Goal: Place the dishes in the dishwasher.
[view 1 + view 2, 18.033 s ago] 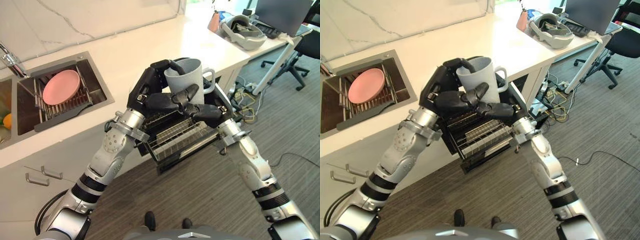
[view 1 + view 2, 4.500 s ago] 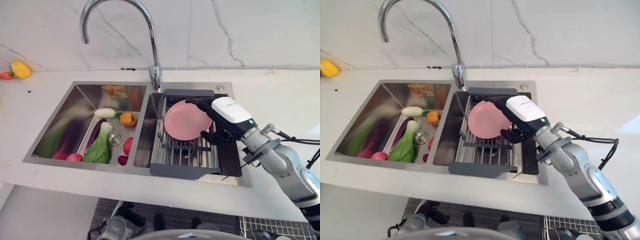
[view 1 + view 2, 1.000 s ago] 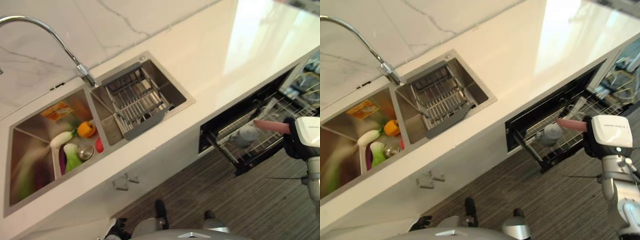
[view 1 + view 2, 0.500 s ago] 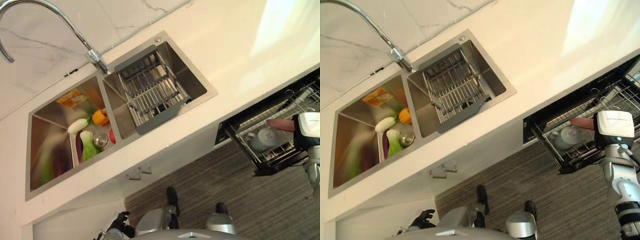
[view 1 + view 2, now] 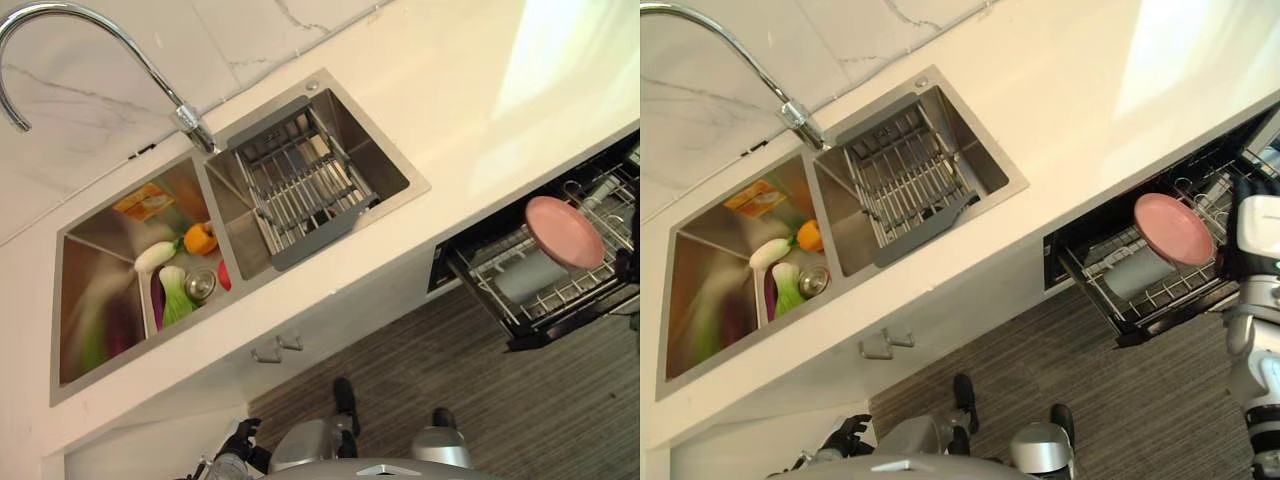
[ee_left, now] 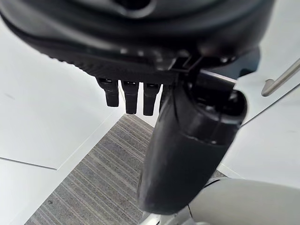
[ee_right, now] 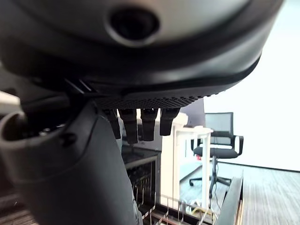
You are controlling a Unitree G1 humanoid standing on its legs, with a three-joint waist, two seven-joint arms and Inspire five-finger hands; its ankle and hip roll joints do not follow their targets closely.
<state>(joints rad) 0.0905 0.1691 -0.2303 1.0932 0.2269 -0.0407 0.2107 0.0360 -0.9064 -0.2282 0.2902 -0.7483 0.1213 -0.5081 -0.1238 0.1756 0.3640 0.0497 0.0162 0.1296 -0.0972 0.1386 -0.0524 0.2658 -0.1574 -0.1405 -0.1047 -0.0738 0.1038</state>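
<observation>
I see the counter running from near left to far right, with a two-basin sink set into it. The faucet stands behind the divider between the basins. The left basin holds vegetables around its drain; the right basin holds a drying rack. Right of the sink, below the counter edge, the dishwasher rack is pulled out over the floor. In it a plate stands tilted, with a cup lying just left of and nearer than the plate. My right hand is just right of the plate.
</observation>
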